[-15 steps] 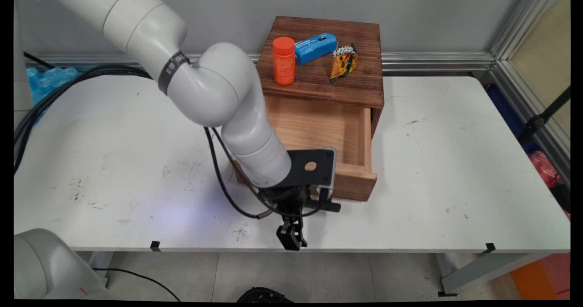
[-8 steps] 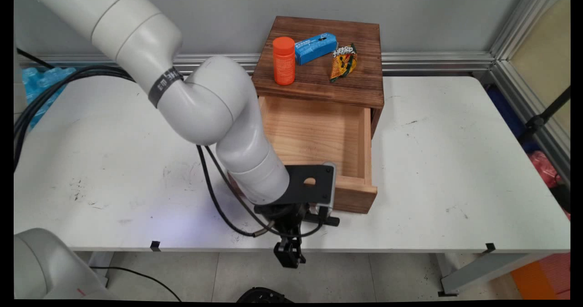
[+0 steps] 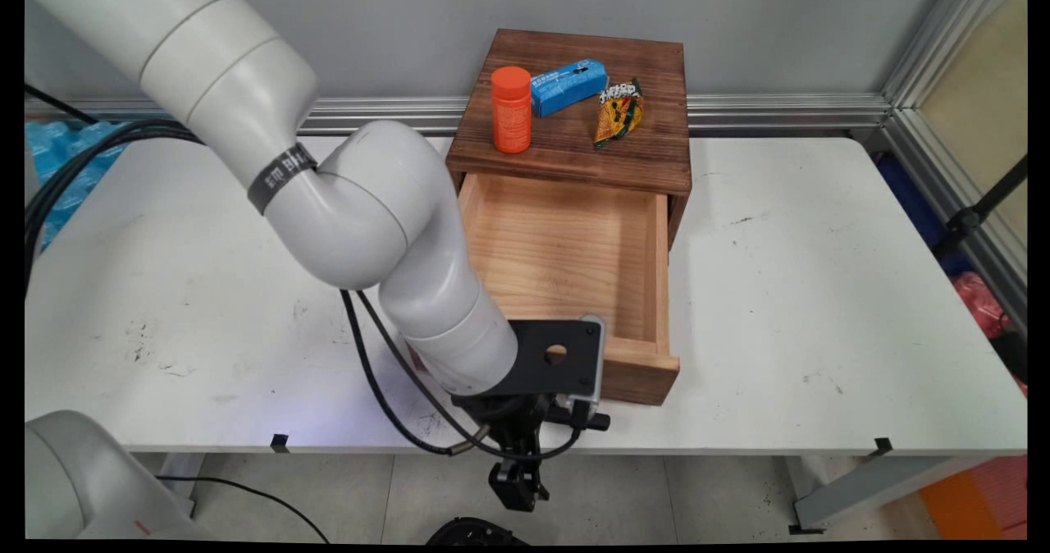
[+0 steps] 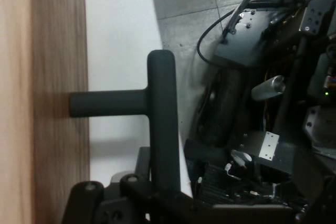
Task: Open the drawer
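The drawer (image 3: 566, 266) stands further out of the cabinet (image 3: 574, 110) than a second ago, its front now close to the table's (image 3: 779, 290) near edge, and the gripper (image 3: 515, 487) has dropped lower in the main view, past that edge. In the hand view the gripper is closed on the handle (image 4: 160, 124), a black T-shaped bar fixed to the drawer front (image 4: 47, 98); the bar runs down between the linkage at the bottom of the picture. The arm covers the drawer's left wall and the handle in the main view. The fingertips themselves are cut off in the hand view. On the cabinet top stand an orange bottle (image 3: 511, 110), a blue box (image 3: 568, 86) and a snack bag (image 3: 619, 113).
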You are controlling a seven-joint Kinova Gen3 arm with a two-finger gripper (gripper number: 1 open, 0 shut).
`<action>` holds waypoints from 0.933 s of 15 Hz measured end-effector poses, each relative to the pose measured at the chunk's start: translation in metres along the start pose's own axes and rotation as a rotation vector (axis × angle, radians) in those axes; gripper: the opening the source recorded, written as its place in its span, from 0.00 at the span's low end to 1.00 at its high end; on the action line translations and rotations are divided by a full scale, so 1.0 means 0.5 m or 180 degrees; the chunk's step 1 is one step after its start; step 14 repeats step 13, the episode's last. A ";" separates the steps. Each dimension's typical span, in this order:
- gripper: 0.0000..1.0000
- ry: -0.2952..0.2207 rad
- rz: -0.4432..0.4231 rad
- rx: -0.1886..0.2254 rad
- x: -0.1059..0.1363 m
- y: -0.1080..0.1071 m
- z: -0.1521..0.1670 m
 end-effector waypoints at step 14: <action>1.00 -0.0015 -0.0024 -0.0075 0.001 0.054 -0.001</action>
